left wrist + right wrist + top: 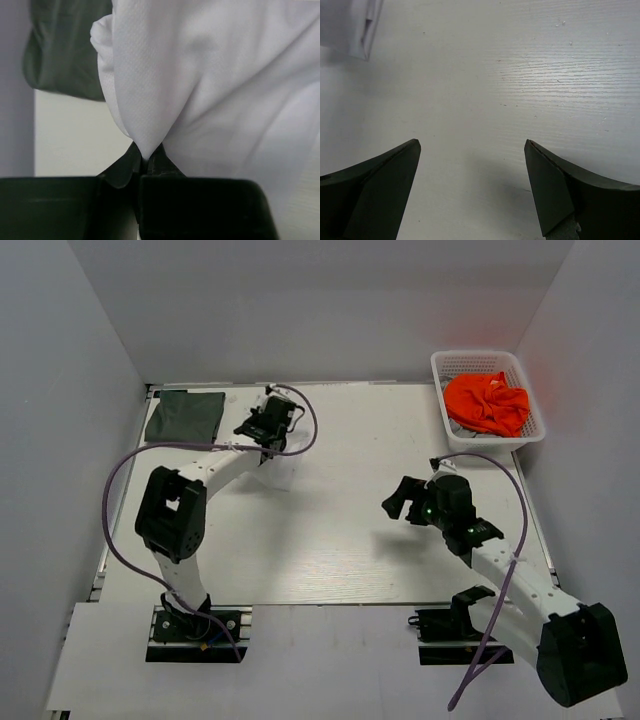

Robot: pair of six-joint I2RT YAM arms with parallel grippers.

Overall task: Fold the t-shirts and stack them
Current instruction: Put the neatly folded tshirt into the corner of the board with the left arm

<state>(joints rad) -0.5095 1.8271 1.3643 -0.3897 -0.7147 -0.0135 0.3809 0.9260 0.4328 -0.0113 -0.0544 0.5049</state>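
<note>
The left gripper (146,164) had its fingers closed on a fold of the plain white soft cloth t-shirt (225,75) near the far left corner of the pale wood-grain table (330,550). The folded dark grey-green cloth t-shirt (185,415) lay flat just to the left of it in that corner, its long side along the far edge. The left arm was therefore the nearer one for stacking, I think, while the right gripper (471,150) hovered with fingers spread wide toward the right edge, well apart from both shirts.

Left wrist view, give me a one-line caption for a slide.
Closed left gripper pinching a fold of the white t-shirt, with the dark grey-green t-shirt behind it.
</note>
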